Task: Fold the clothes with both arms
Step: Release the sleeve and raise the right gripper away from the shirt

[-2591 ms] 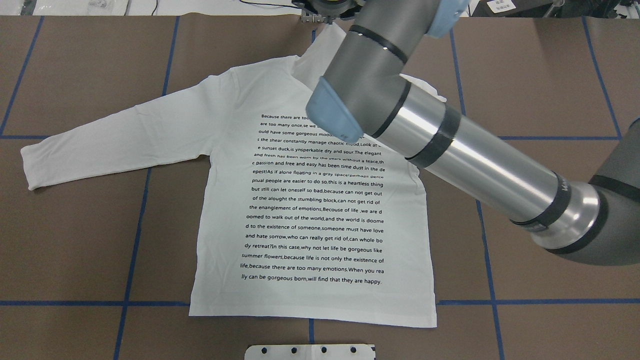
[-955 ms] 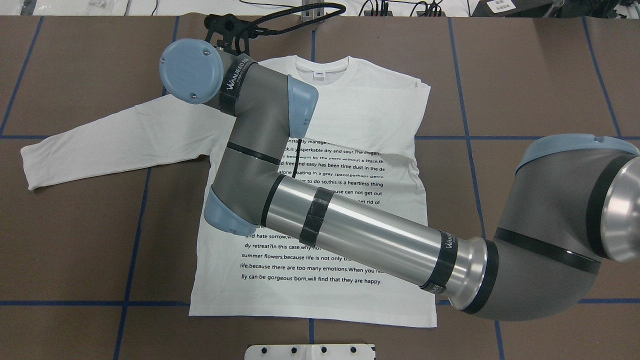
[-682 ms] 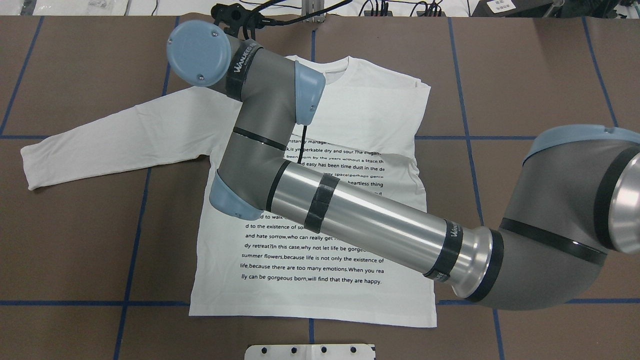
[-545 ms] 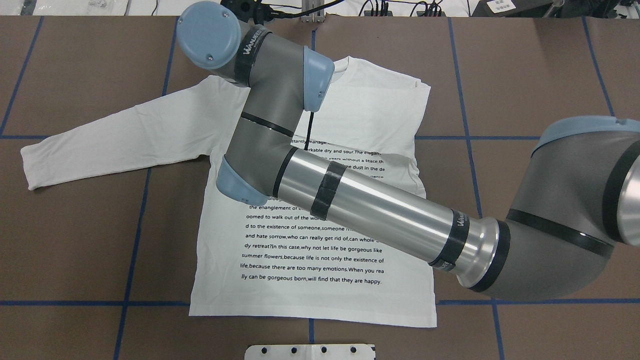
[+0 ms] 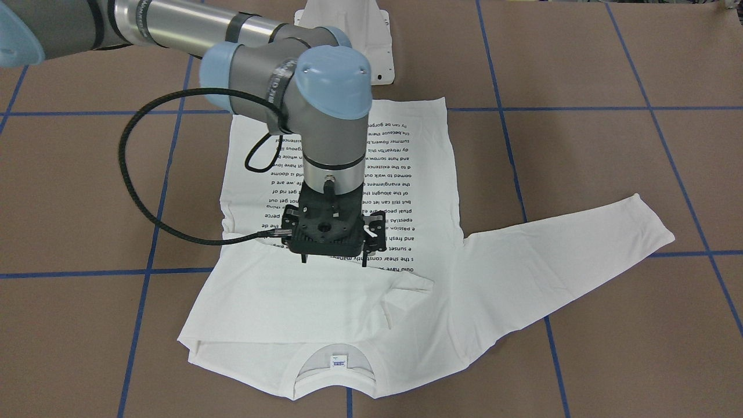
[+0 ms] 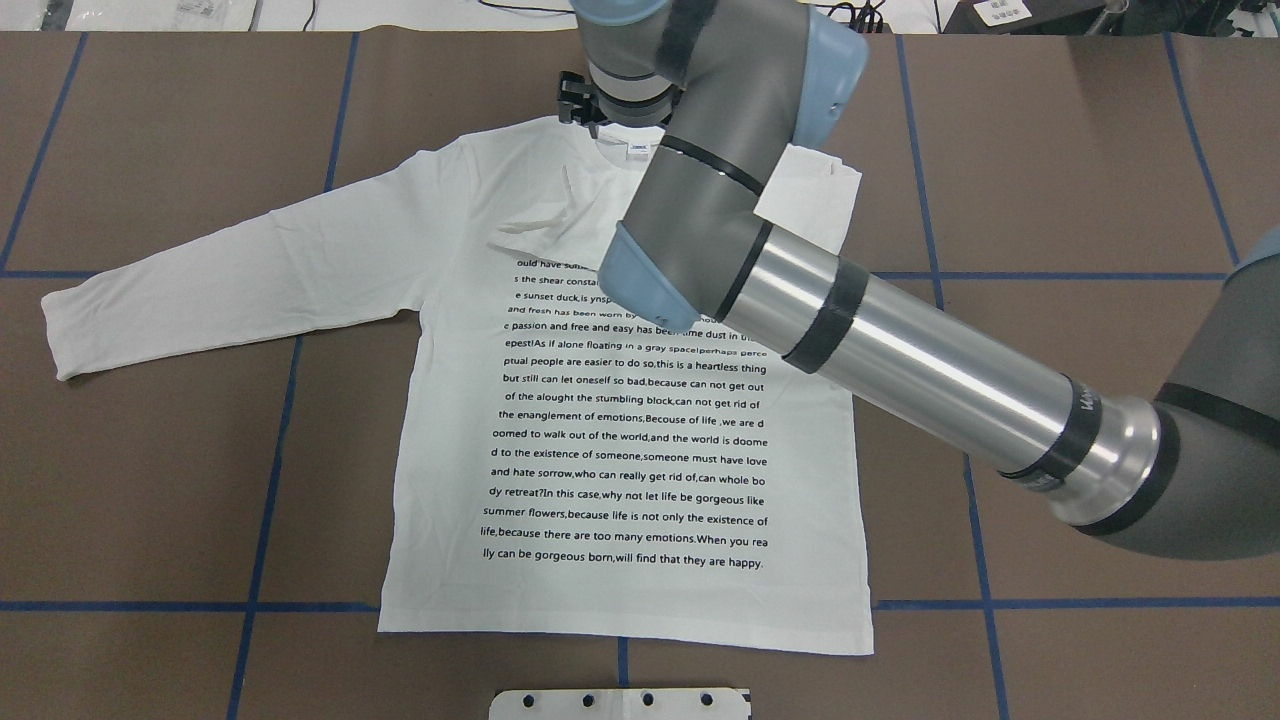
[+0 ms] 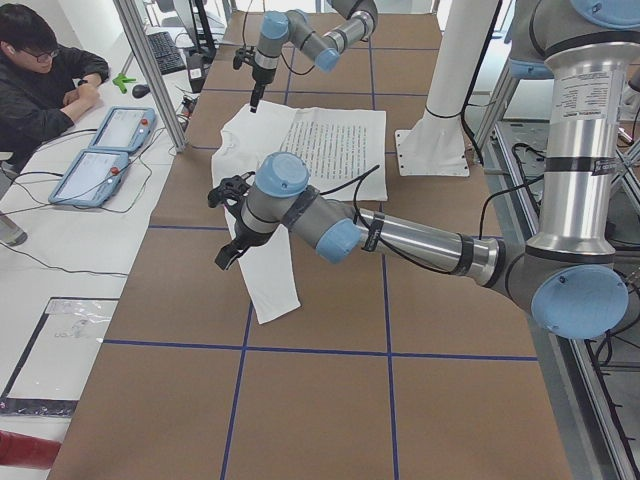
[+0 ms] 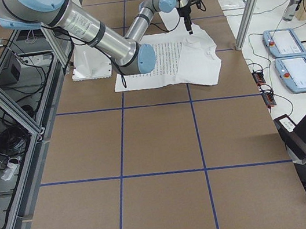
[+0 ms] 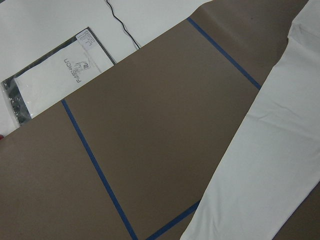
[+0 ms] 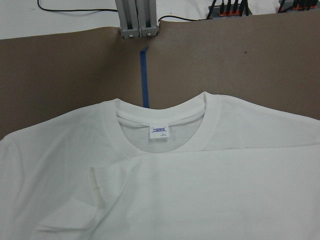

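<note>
T-shirt (image 6: 620,460): flat, print up, on table (image 6: 1100,150). Right sleeve (image 5: 302,296) folded across chest. Left sleeve (image 6: 230,270) outstretched, likely next; calls for a cuff pinch. Right gripper (image 5: 334,261): above chest, jaws apart, empty. Left gripper (image 7: 226,258): over that sleeve's cuff, side view only, jaw state cannot be told. Overhead, right arm (image 6: 900,350) hides much of collar (image 10: 160,117)

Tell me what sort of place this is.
Probably a robotics lab or test cell: the left arm and right arm work at a table gridded with blue tape, what look like teach pendants lie by a seated person, and aluminium framing stands alongside.
</note>
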Controlling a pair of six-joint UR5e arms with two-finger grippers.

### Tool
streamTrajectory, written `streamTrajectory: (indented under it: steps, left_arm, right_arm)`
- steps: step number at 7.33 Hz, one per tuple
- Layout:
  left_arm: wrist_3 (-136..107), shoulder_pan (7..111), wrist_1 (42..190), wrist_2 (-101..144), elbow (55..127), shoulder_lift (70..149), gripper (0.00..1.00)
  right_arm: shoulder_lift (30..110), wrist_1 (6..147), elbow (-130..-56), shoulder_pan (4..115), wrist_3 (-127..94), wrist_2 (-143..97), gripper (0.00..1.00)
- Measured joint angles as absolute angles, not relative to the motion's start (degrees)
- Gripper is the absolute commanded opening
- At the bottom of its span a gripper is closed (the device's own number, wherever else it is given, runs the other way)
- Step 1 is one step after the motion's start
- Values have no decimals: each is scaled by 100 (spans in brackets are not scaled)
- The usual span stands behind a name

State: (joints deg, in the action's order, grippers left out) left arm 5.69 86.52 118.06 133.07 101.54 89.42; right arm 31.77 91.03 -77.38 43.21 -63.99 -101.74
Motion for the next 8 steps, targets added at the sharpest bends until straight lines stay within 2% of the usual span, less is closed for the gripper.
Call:
streamTrajectory:
  steps: [2,5,8]
  left_arm:
    - [20,8286,12588,13288,9776,8703,100]
    - [-1213,7384,14841,13207,9085,8025,100]
    - [-1369,6662,15606,12579,8505,7964,100]
  right_arm:
    - [4343,9120,-8820,4896,-5282,-10803,100]
    - [6183,9124,-10448,5598,-3929,-11398,100]
    - [7144,9085,-11109,6098,-3078,-11854,100]
